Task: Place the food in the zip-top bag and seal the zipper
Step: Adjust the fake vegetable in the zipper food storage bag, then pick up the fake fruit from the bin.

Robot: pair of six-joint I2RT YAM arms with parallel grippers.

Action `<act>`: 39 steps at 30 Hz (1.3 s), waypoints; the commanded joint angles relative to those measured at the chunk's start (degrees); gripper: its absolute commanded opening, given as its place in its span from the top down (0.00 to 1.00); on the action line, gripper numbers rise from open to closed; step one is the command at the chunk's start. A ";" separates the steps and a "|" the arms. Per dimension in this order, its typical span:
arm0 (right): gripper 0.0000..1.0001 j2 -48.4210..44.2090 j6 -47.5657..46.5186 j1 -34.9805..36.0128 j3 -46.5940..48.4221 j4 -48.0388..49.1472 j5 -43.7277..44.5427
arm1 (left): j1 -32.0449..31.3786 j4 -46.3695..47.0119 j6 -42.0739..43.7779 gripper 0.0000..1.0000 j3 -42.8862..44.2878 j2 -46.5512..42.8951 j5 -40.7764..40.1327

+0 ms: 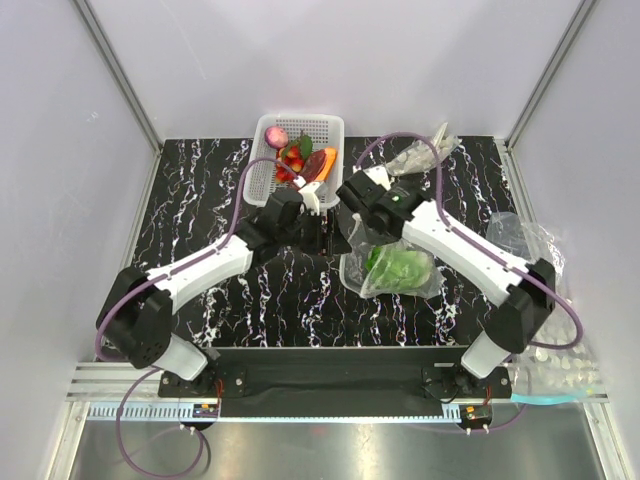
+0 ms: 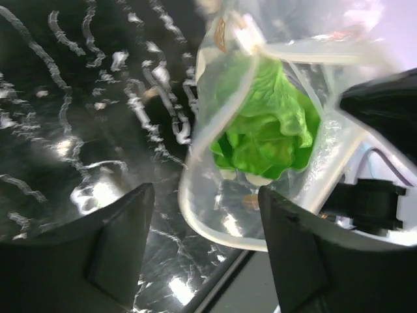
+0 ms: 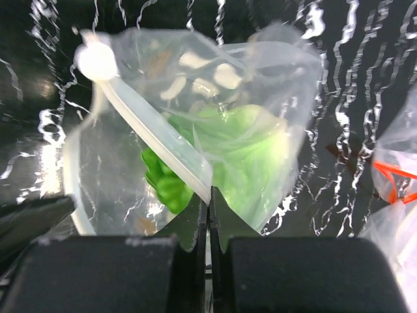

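Observation:
The zip-top bag (image 1: 398, 270) lies in the middle of the table with the pale-green lettuce head (image 3: 251, 153) inside it. My right gripper (image 3: 210, 199) is shut on one end of the zipper (image 3: 153, 127), which runs up and left as a pale strip. My left gripper (image 2: 205, 244) is open just short of the bag's curved mouth edge (image 2: 215, 231), and nothing is between its fingers (image 2: 114, 251). The lettuce (image 2: 267, 130) shows green beyond that edge. The pink-purple bulb (image 1: 277, 137), red berries (image 1: 291, 160) and orange piece (image 1: 328, 160) lie in the white basket (image 1: 262, 172).
The white lattice basket stands at the back centre of the black marbled table (image 1: 200, 200). Other clear bags lie at the back right (image 1: 420, 155), at the right edge (image 1: 525, 235) and off the table's near right corner (image 1: 560, 375).

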 commanded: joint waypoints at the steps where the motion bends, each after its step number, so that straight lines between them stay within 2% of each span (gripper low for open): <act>1: 1.00 1.00 -1.40 -0.04 -2.61 6.88 -1.26 | 1.01 -2.56 5.03 0.24 -0.36 -2.56 -3.82; 3: 1.00 0.83 -1.14 -0.12 -3.75 8.62 -1.35 | 3.81 -3.62 6.01 0.18 -0.62 -4.32 -3.74; 5: 1.00 0.30 -1.57 -0.12 -4.55 9.69 -1.35 | 6.97 -6.34 6.97 0.04 -0.01 -7.13 -5.40; 6: 1.00 -0.39 -1.66 -0.04 -5.16 10.74 -1.18 | 7.77 -7.14 7.15 0.02 0.95 -8.79 -7.93; 10: 1.00 -2.59 -3.07 -0.21 -7.10 13.47 -0.74 | 11.12 -6.70 7.32 0.01 3.23 -9.61 -12.08; 14: 1.00 -4.44 -4.47 -0.39 -7.63 14.62 -2.05 | 16.29 -9.08 10.40 0.01 10.52 -4.43 -18.76; 18: 1.00 -4.27 -5.53 -0.74 -7.01 14.35 -2.75 | 20.17 -9.51 15.22 0.01 20.71 6.02 -21.76; 20: 1.00 -4.18 -6.06 -1.18 -7.36 15.14 -3.63 | 21.84 -10.48 16.38 0.01 28.70 10.94 -24.99; 23: 1.00 -4.44 -7.37 -2.40 -7.71 16.54 -5.39 | 23.07 -12.59 19.18 0.01 39.84 24.10 -26.06; 26: 1.00 -5.06 -8.34 -3.63 -8.24 18.21 -6.97 | 23.25 -12.68 21.47 0.01 50.65 33.86 -27.11; 29: 1.00 -5.41 -8.87 -4.25 -8.16 19.27 -8.90 | 23.16 -12.86 24.11 0.01 57.88 42.30 -26.51; 33: 1.00 -6.11 -8.78 -4.96 -7.71 19.27 -10.40 | 23.25 -15.75 26.83 0.01 70.79 51.20 -25.62; 36: 1.00 -6.90 -8.78 -5.48 -8.42 19.80 -10.58 | 23.34 -20.40 26.93 0.01 76.18 56.74 -26.50; 39: 1.00 -7.26 -8.78 -5.84 -9.03 20.33 -11.10 | 23.34 -21.91 25.97 0.01 77.77 59.04 -26.68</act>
